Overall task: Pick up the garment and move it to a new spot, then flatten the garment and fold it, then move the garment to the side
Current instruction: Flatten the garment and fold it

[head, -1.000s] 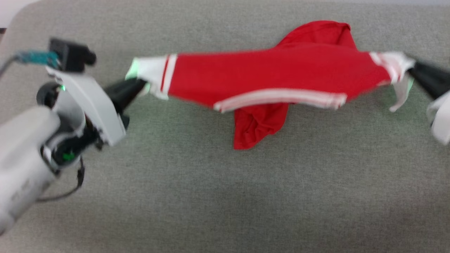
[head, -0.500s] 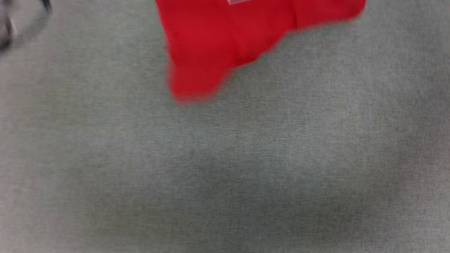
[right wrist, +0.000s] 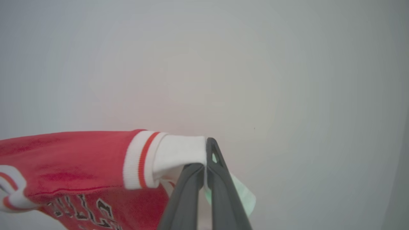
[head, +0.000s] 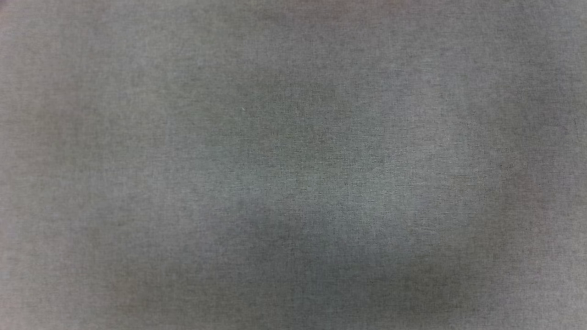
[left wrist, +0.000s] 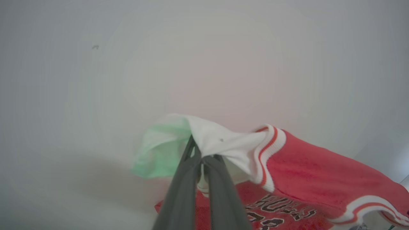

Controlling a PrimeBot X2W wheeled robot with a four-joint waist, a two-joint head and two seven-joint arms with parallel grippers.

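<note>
The garment [left wrist: 313,179] is a small red jersey with white sleeves, striped trim and black lettering, hanging in the air in front of a pale wall. In the left wrist view my left gripper [left wrist: 199,155] is shut on one white sleeve, with the red body trailing off to the right. My right gripper [right wrist: 207,153] is shut on the other white sleeve, and here the garment [right wrist: 64,159] stretches off to the left. The lettering hangs below the sleeves in both wrist views.
The head view looks down on a grey fabric surface [head: 293,165] with a soft dark shadow across its lower middle. Behind the garment in both wrist views is a plain pale wall [left wrist: 204,57].
The garment and both arms slid up and out of the head view, which now holds only grey surface; the picture shifted, so the camera may have moved too.
</note>
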